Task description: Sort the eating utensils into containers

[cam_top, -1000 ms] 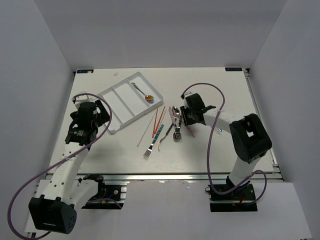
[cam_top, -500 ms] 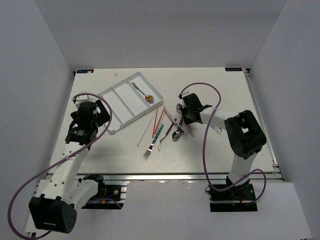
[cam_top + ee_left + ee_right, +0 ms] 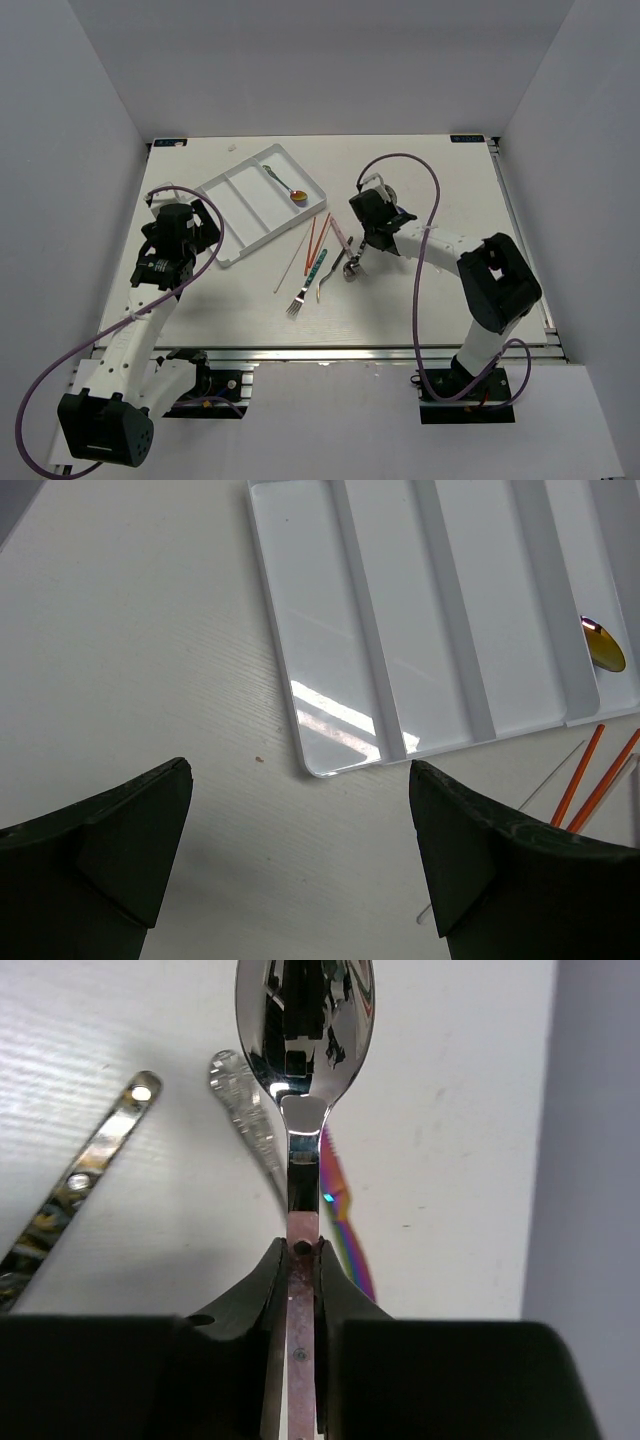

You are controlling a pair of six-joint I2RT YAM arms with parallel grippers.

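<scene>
White worktop (image 3: 440, 290), pale walls. 9 o'clock: my left tool (image 3: 192, 218) wide open beside the tray corner. 11 o'clock: tray (image 3: 232, 190), iridescent spoon (image 3: 290, 188) in rightmost compartment. Centre: loose utensils (image 3: 318, 258); my right tool (image 3: 303, 1260) pinches a silver spoon (image 3: 303, 1020) by its handle.

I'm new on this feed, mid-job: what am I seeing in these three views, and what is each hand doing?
Two robot arms are bolted at the near edge of a table. The overhead view looks down from behind them; the other two come from a camera on each wrist. The left hand is open, near a corner of the white tray. The right hand is shut on a spoon, gripping its handle. A gold spoon lies in the tray; a fork, orange chopsticks and other cutlery lie loose on the table.
</scene>
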